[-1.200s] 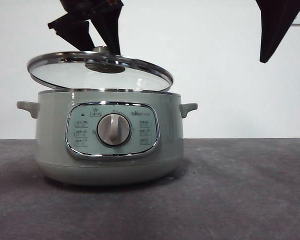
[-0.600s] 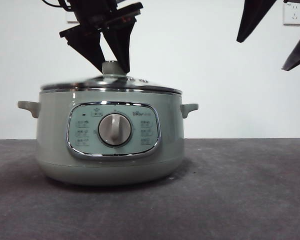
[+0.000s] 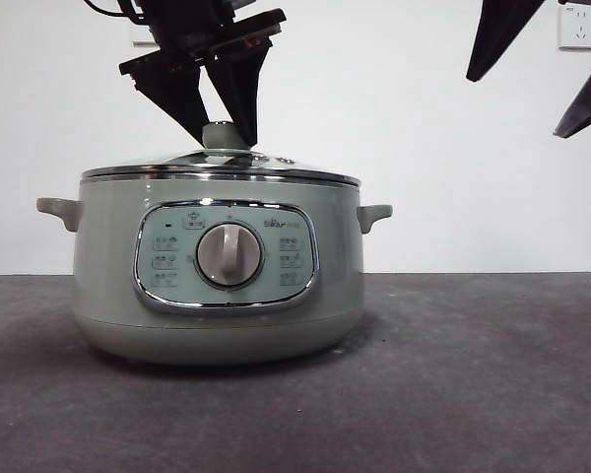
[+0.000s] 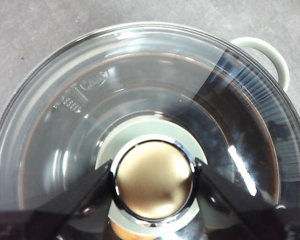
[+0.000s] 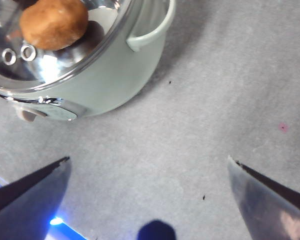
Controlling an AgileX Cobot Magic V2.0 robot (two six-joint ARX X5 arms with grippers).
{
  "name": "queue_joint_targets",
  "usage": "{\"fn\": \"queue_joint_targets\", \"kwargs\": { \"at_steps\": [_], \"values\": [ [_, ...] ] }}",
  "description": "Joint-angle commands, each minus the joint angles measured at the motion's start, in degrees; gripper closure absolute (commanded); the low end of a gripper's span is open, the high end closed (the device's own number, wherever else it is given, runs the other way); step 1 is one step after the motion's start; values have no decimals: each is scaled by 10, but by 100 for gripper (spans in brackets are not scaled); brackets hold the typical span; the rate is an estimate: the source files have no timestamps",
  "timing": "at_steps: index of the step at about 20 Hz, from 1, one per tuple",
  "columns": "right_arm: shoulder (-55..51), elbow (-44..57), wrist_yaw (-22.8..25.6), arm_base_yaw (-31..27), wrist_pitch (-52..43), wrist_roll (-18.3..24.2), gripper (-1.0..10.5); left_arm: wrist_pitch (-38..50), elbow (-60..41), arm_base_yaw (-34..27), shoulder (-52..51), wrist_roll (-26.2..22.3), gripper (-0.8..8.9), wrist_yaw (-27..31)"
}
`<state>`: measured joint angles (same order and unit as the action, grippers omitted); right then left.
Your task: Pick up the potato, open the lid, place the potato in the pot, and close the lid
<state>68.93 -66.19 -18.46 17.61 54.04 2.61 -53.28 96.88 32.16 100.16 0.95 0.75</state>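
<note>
Front view: the lid (image 3: 220,169) sits flat on the pot (image 3: 217,281), mid-left. Left wrist view: the left gripper (image 4: 153,181) pinches the knob (image 4: 153,180), the best hold on heavy, breakable, slippery glass. Right wrist view: the potato (image 5: 53,22) lies inside the pot, upper left; the right gripper (image 5: 149,172) hangs wide open.

A staged test bench in a lab or robotics workroom is suggested rather than a lived-in kitchen. A bare white wall (image 3: 424,148) is seen behind a flat grey tabletop (image 3: 473,374), with no cupboards, sink or worktop fittings shown. A white wall socket (image 3: 581,25) is fixed at about 2 o'clock in the front view. Only one household item is set out, a sage-green electric cooker pot (image 3: 108,266), standing alone towards 9 o'clock on the surface. The tabletop is seen in the right wrist view as plain speckled grey material, and a blue glow (image 5: 55,221) is caught at its edge.
</note>
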Motion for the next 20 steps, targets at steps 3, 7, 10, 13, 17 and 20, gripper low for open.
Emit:
{"fn": "queue_joint_targets", "kwargs": {
  "at_steps": [3,7,10,13,17,20],
  "values": [
    [0,5,-2,1,-2,4,128,0,13,2,7,8,146,3],
    [0,5,-3,1,4,2,128,-47,49,1,-24,7,147,3],
    [0,5,-3,1,9,2,128,-83,57,2,-71,2,148,3],
    [0,5,-3,1,20,2,128,-143,57,2,-124,-2,157,3],
    [0,5,-36,1,30,2,128,-220,57,2,-188,-14,161,9],
    [0,5,-45,1,31,-3,136,-222,56,2,-223,-15,266,22]
  ]
}}
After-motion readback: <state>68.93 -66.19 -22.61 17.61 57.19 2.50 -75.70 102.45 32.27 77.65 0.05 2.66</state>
